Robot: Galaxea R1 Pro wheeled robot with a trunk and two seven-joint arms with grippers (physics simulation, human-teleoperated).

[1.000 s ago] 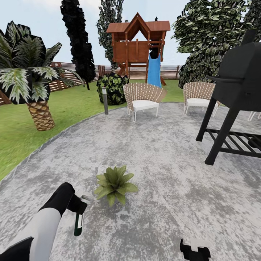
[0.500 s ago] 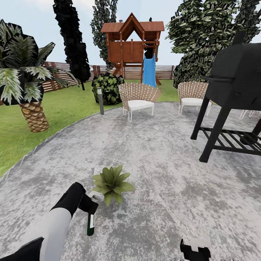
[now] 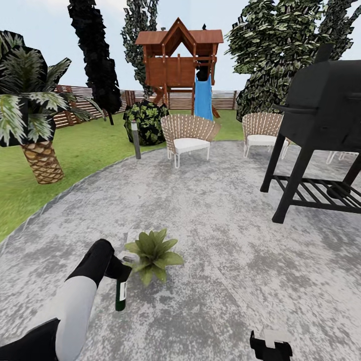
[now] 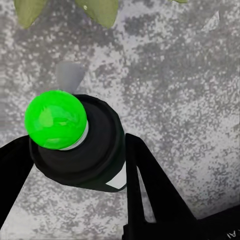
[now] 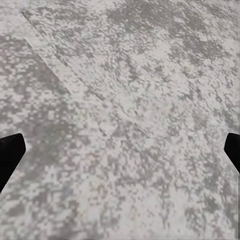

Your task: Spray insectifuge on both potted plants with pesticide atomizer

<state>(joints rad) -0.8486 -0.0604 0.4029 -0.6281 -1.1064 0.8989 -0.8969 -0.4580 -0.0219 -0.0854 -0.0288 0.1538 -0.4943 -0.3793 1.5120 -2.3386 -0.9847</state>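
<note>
My left gripper (image 3: 119, 275) is shut on the pesticide atomizer (image 3: 121, 296), a slim dark green bottle with a white band that hangs down just above the paving. In the left wrist view the atomizer (image 4: 75, 145) shows a bright green end, with a black finger (image 4: 150, 185) on either side. One potted plant (image 3: 150, 253), a low rosette of olive leaves, sits on the patio right beside the bottle; its leaf tips (image 4: 97, 9) show past the bottle. The other potted plant is out of view. My right gripper (image 3: 271, 346) is low at the near edge, open (image 5: 120, 150) over bare paving.
A black grill (image 3: 321, 130) on legs stands to the right. Two wicker chairs (image 3: 188, 134) are at the patio's (image 3: 225, 225) far side, with a short post (image 3: 135, 139) at the lawn edge. A palm (image 3: 35, 125), shrub, wooden playhouse with blue slide (image 3: 203, 98) and fence lie beyond.
The left gripper has carried the atomizer right and forward, up against the plant. The whole head view has shifted a little to the left, so the camera moved. The right gripper stays put.
</note>
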